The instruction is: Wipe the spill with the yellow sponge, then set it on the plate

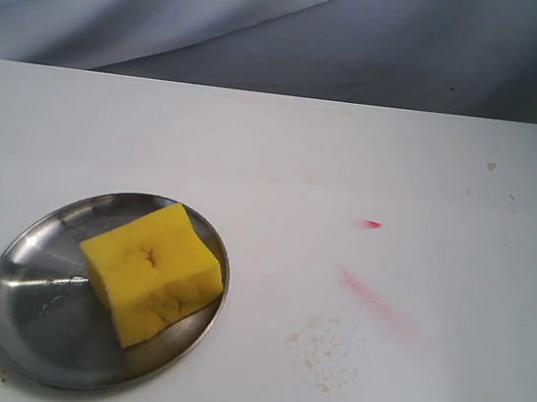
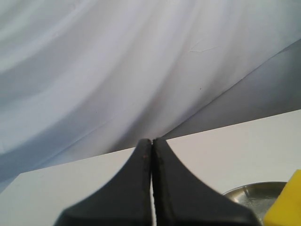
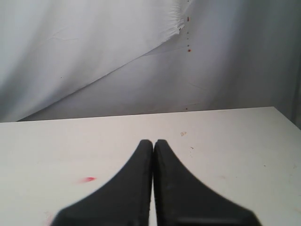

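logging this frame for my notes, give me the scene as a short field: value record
yellow sponge: lying on the plate, not gripped
plate: on the table, left side of the exterior view
spill: faint speckled whitish patch, right of the plate
other marks: pink streak and red dot beyond the spill
left end effector: shut, empty, clear of the sponge
right end effector: shut, empty, above the table

left pincer [image 2: 151, 142], matte black, broad at base, tapering to blunt rounded tips, right pincer [image 3: 153, 142], same black tapered shape
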Motion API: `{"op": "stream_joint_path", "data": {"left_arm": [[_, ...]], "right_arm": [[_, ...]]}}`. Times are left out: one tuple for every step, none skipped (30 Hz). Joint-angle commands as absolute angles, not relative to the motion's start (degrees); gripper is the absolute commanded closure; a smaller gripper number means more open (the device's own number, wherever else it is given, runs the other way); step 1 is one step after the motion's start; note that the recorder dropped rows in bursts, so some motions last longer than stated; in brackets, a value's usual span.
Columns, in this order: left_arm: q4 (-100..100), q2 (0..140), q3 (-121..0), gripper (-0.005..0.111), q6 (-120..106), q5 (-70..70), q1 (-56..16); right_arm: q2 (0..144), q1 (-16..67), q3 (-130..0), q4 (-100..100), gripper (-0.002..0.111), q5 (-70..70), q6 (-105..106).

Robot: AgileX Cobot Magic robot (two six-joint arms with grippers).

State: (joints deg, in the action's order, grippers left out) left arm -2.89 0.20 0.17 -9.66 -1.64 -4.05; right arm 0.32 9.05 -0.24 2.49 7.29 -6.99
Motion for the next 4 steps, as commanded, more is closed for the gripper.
{"op": "stream_joint_path", "data": {"left_arm": [[-2.4,0.0,0.0,0.107,-9.2,-1.1,-4.0],[-2.4,0.0,0.0,0.107,-9.2,-1.1,-4.0],[-2.4,0.0,0.0,0.107,-9.2,-1.1,-4.0],[-2.4,0.0,0.0,0.107,-9.2,-1.1,-4.0]], "right_arm": [[0.0,8.7,0.0,2.1,0.108,7.5,-6.6],[0.0,8.7,0.0,2.1,0.108,7.5,-6.6],[0.0,8.7,0.0,2.1,0.108,7.5,-6.6],[0.0,8.7,0.0,2.1,0.108,7.5,-6.6]]}}
